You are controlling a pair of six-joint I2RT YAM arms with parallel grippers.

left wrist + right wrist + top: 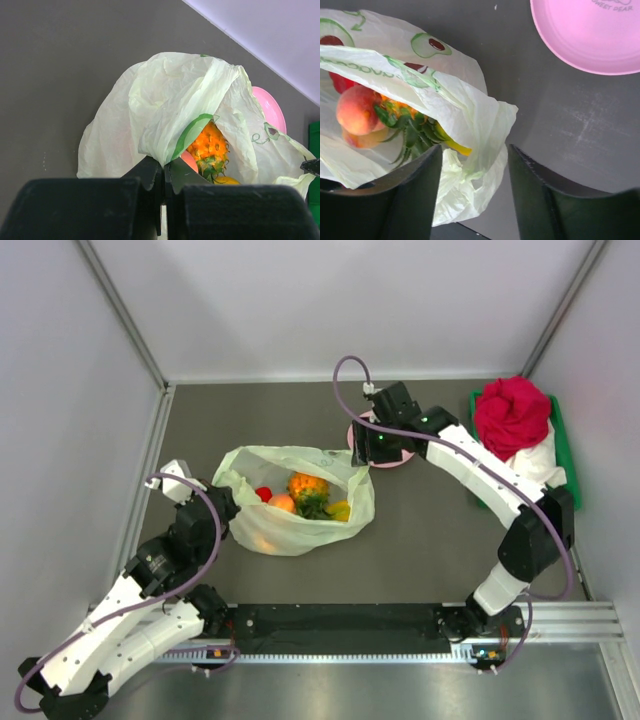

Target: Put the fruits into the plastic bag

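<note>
Thinly crinkled, translucent plastic bag bulges around rounded, glossy fruits.

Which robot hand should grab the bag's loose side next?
Probably the right hand: it is open, one finger on either side of the thin pale-green plastic bag's loose edge. The left hand is shut on the opposite edge.

Left claw clamped on plastic bag edge; pineapple inside (pink plate behind).
</note>
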